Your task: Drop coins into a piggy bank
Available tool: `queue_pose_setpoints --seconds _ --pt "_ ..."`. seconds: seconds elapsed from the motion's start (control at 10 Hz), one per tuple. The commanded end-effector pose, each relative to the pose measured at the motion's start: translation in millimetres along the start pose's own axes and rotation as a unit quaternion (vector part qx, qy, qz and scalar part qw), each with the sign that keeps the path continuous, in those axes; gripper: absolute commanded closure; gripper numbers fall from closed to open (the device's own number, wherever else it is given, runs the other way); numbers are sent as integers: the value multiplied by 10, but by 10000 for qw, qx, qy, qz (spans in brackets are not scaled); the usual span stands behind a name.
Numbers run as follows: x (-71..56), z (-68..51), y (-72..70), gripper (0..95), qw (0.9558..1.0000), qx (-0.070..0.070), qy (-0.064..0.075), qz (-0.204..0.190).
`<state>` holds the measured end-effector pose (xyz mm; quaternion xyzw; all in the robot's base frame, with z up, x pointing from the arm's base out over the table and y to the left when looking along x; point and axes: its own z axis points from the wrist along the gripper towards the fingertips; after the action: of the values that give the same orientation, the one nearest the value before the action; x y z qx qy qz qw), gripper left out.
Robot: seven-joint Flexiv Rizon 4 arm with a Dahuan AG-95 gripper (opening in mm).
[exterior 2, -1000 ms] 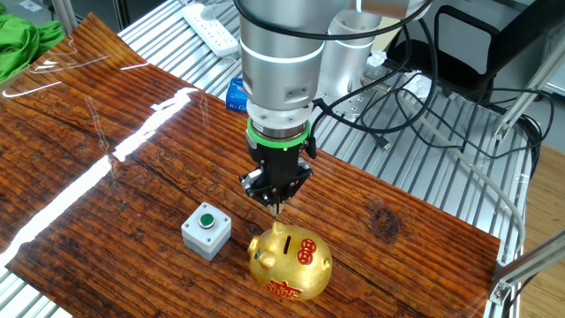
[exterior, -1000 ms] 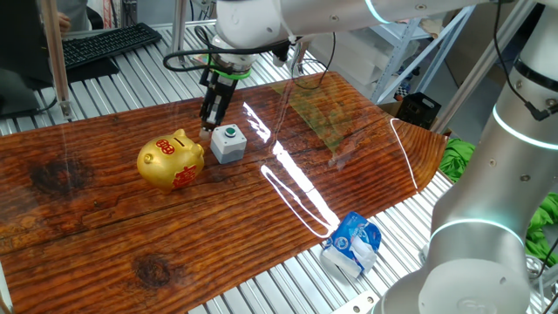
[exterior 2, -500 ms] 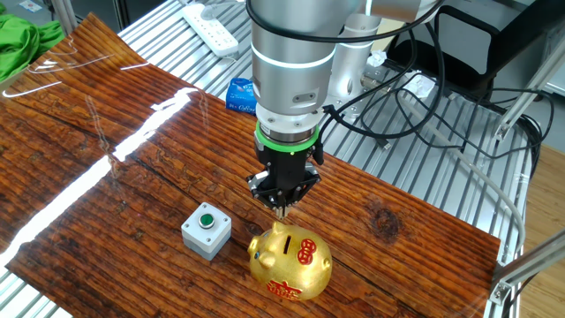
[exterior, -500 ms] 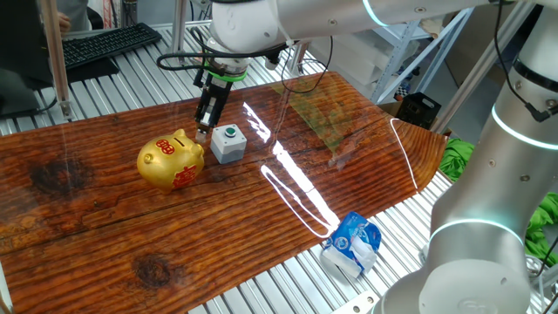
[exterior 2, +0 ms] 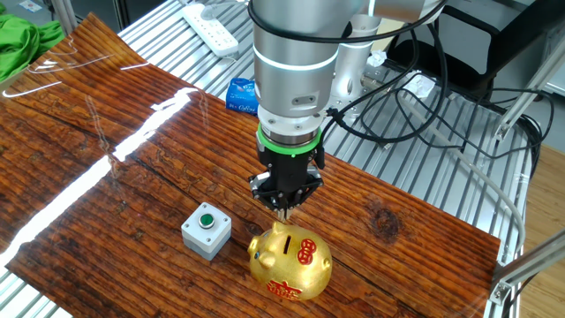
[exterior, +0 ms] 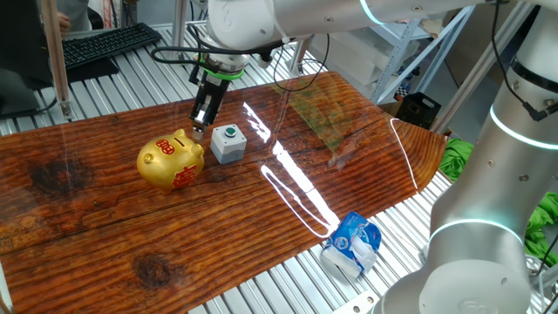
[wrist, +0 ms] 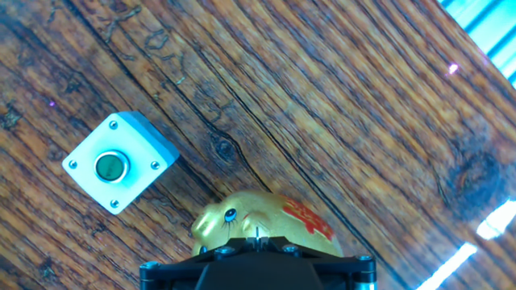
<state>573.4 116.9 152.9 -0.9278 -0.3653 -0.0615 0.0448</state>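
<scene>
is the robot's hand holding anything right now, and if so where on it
Cannot be told: the hand is shut above the shiny gold pig-shaped bank, and anything as thin as a coin would be hidden.

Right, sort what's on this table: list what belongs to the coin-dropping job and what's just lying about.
Part of the job:
- piggy bank, gold, slot on top
- gripper, shut, pointing down just above the bank; no coin can be made out in it

Just lying about:
- grey box with green button, beside the bank
- crumpled blue and white packet at the board's edge
- green cloth
- power strip

piggy bank [exterior 2: 290,261] beside button box [exterior 2: 207,230]
</scene>
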Motion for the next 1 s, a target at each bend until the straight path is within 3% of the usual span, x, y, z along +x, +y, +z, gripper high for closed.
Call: queue_pose_setpoints --seconds 0.1,0.3,0.7,1.0 --pt "3 -3 3 950 9999 -3 48 161" --pt "7 2 7 950 9992 -33 106 382" --pt "8 6 7 950 9990 4 105 435" --pt "3 9 4 950 9997 8 -6 251"
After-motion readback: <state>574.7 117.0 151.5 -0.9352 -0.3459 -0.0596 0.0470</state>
